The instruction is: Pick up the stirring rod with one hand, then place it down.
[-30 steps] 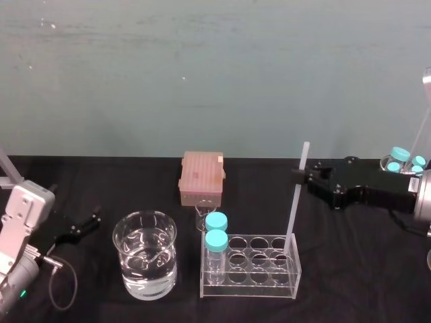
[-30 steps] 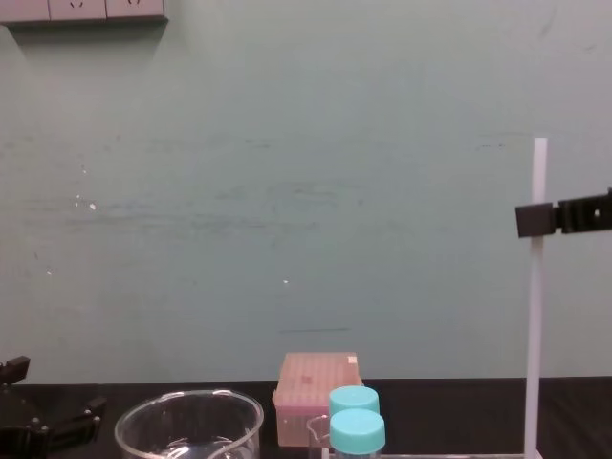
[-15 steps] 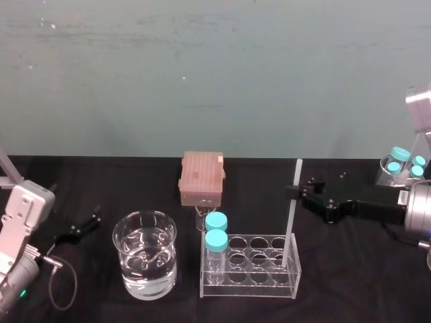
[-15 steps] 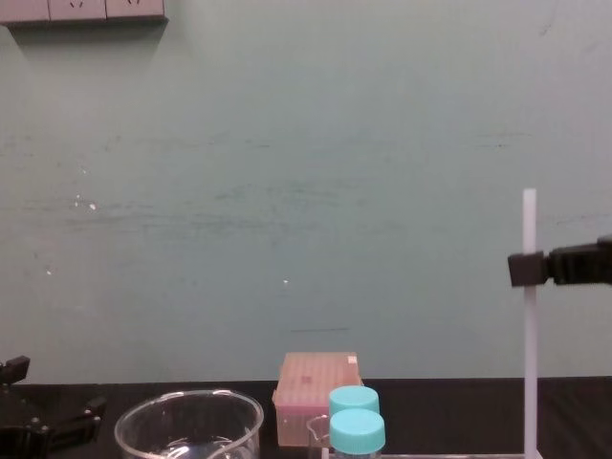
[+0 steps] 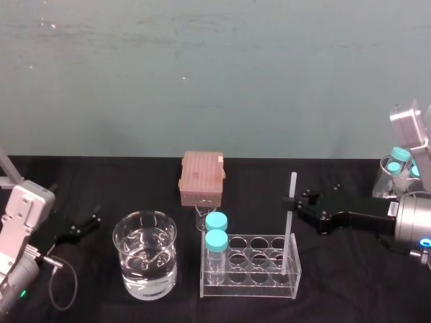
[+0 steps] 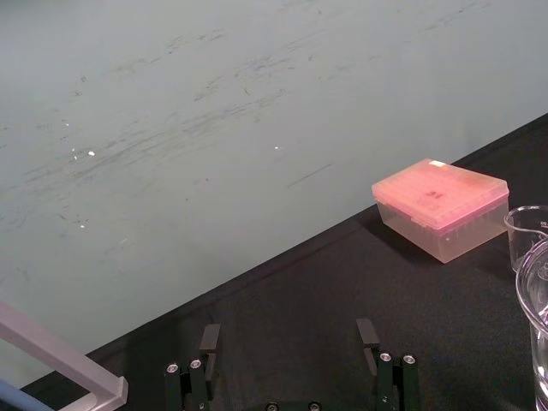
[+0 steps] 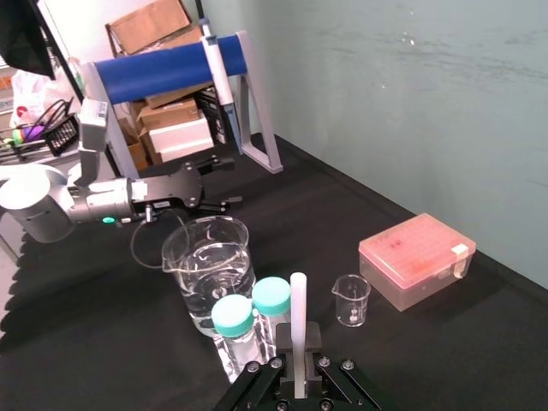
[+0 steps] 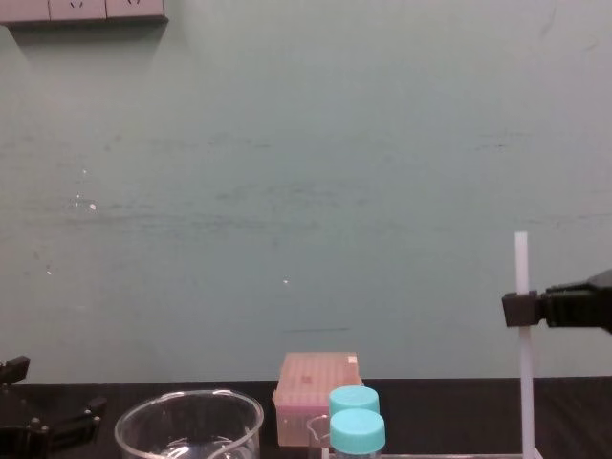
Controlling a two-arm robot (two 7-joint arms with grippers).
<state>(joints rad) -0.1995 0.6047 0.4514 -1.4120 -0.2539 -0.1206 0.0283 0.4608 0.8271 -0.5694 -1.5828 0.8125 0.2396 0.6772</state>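
Head view: the left claw (image 5: 86, 224) idles, spread open, at the beaker's (image 5: 145, 254) 9 o'clock. In the tube rack's (image 5: 249, 291) 2 o'clock hole the stirring rod (image 5: 289, 234) stands upright, lower than a second ago. The right claw (image 5: 291, 202) clamps it near the top, so the set-down looks nearly finished; only a little more lowering and the release remain.

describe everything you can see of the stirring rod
The stirring rod is a long, thin, straight white rod, translucent-looking. It stands nearly upright, much taller than the blue-capped bottles. The right gripper is shut on it below its top, leaving a short tip above. Its lower end is down inside the clear rack at the rack's right end; which hole is unclear. The left gripper lies far to the left, apart from it.
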